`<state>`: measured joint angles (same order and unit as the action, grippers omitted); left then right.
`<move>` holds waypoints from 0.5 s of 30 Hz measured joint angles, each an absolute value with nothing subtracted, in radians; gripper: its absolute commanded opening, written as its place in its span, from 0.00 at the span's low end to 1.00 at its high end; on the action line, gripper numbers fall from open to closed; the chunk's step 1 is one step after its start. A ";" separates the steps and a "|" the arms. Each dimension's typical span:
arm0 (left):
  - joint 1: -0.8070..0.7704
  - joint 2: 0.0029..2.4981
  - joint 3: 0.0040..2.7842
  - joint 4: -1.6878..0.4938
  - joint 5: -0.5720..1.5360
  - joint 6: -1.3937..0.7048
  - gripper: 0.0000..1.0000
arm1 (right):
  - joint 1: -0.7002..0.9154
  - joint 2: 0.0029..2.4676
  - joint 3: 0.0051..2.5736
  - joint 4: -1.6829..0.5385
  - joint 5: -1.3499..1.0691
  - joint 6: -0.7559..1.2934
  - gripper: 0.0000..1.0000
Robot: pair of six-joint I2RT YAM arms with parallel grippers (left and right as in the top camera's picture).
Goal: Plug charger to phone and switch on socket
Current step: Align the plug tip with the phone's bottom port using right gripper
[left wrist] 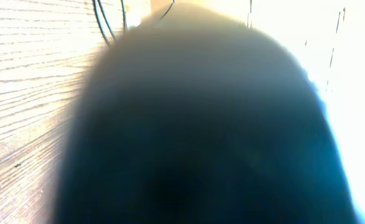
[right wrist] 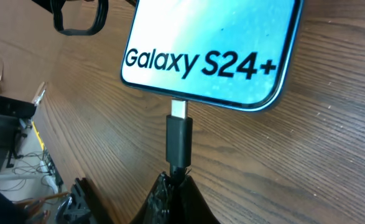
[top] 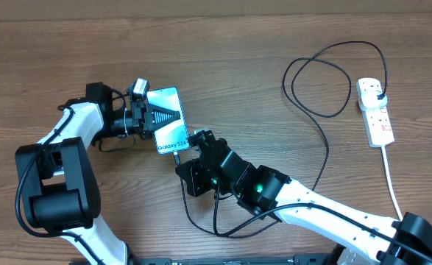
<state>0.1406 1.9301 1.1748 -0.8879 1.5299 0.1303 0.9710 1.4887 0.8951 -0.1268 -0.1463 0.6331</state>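
The fingers point(right wrist: 163, 202) of the right gripper point(right wrist: 173, 186) pinch the charger point(right wrist: 179, 140) just behind its plug tip, low in the wrist frame. The silver tip meets the bottom edge of the phone point(right wrist: 213, 43), with some metal showing. In the overhead view the left gripper point(top: 157, 116) clamps the phone's middle, left of centre on the table point(top: 274, 29). The socket point(top: 375, 112) lies at far right, with the charger's black plug in its upper outlet.
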 measured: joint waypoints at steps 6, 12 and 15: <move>0.141 1.930 1.175 -0.891 1.530 0.130 0.04 | 0.971 1.489 0.895 -0.123 -0.144 0.643 0.04; 0.141 1.930 1.175 -0.891 1.530 0.130 0.04 | 0.971 1.489 0.895 -0.123 -0.142 0.651 0.04; 0.141 1.930 1.175 -0.891 1.530 0.130 0.04 | 0.971 1.489 0.895 -0.123 -0.141 0.651 0.04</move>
